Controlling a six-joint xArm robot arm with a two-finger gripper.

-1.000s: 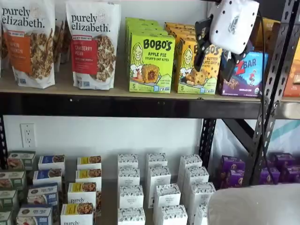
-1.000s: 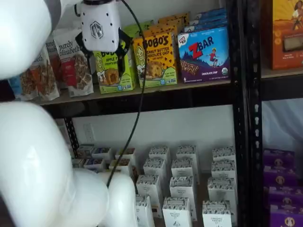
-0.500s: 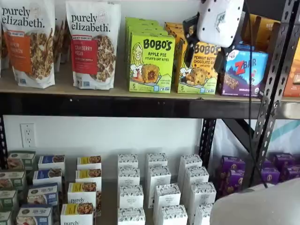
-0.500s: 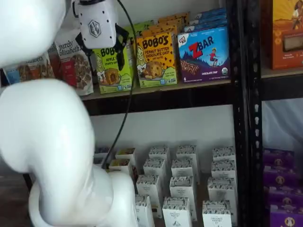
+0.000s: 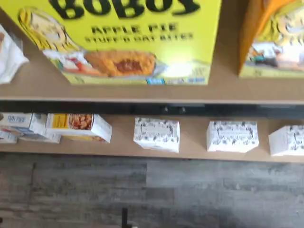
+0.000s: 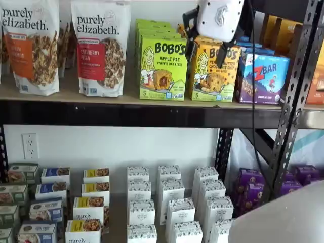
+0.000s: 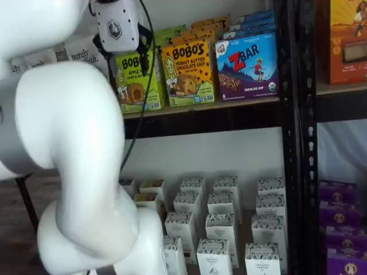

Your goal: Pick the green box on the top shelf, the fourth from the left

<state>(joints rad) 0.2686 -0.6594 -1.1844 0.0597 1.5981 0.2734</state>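
Top shelf (image 6: 101, 96), left to right: granola bags (image 6: 101, 48); the green box (image 6: 163, 68), upright at the board's front edge; my gripper (image 6: 205, 50) at its two o'clock, fingers spread, nothing held; yellow-orange box (image 6: 215, 73); ZBar box (image 6: 263, 78).

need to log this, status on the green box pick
Gripper jaws open, nothing held, up in front of top shelf. Green Bobo's apple pie box untouched. Orange Bobo's box close beside it.
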